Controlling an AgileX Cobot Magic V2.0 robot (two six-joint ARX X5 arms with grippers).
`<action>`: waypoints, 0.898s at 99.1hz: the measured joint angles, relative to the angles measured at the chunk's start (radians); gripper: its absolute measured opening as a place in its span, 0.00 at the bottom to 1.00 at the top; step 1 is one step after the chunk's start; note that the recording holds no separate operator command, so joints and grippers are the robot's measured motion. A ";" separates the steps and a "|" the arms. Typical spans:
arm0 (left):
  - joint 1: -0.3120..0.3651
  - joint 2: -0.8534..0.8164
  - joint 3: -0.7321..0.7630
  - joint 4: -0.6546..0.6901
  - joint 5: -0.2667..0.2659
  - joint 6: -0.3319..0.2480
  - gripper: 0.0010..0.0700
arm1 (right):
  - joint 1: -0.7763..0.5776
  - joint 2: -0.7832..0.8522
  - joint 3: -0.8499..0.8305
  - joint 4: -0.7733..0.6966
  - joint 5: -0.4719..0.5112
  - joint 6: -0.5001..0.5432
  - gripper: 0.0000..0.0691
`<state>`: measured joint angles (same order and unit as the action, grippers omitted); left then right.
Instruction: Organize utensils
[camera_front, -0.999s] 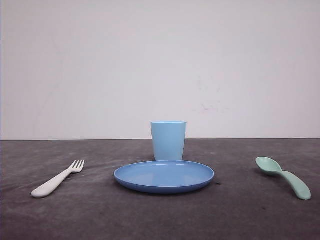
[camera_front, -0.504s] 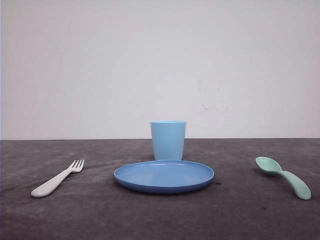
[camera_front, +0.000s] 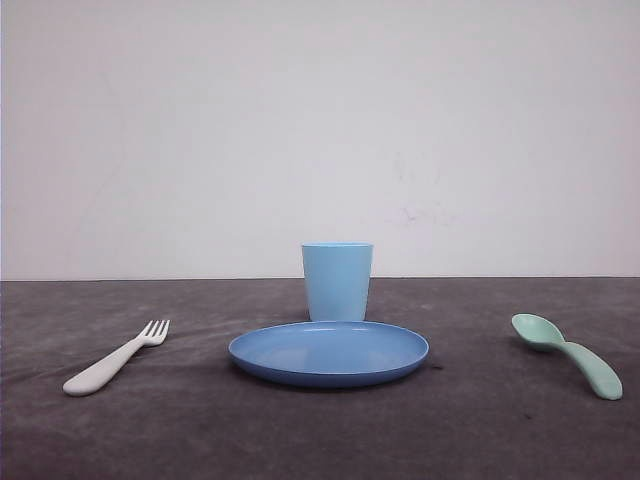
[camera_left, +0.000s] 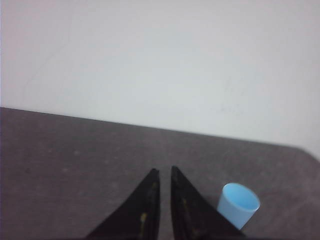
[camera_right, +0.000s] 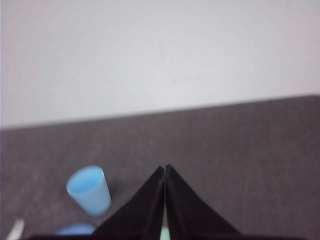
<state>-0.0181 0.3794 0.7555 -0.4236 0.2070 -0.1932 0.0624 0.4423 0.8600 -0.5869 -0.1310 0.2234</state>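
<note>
On the dark desk (camera_front: 200, 430), the fork (camera_front: 112, 360) lies at the near left and the spoon (camera_front: 567, 354) at the near right, both well apart from the plate (camera_front: 328, 353) between them. The cup (camera_front: 337, 281) stands upright just behind the plate. Left jaws (camera_left: 162, 171) sit nearly together, empty; right jaws (camera_right: 165, 169) are clenched, empty.

Matte black, wedge-shaped gripper fingers on both arms

The left gripper's fingers (camera_left: 150, 200) taper to sharp tips, with a small yellowish mark near the inner edge; the right gripper's fingers (camera_right: 152, 200) look plain black.
</note>
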 joint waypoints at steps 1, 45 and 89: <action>0.000 0.010 0.009 -0.004 0.000 0.006 0.01 | 0.000 0.011 0.006 -0.006 0.000 -0.004 0.01; -0.043 0.385 0.068 -0.059 -0.084 0.129 0.01 | 0.001 0.429 0.035 -0.068 0.003 -0.114 0.01; -0.046 0.466 0.068 -0.081 -0.103 0.153 0.02 | 0.001 0.557 0.035 -0.075 0.030 -0.145 0.06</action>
<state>-0.0639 0.8452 0.8234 -0.5049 0.1043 -0.0406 0.0635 0.9993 0.8948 -0.6617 -0.1009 0.0784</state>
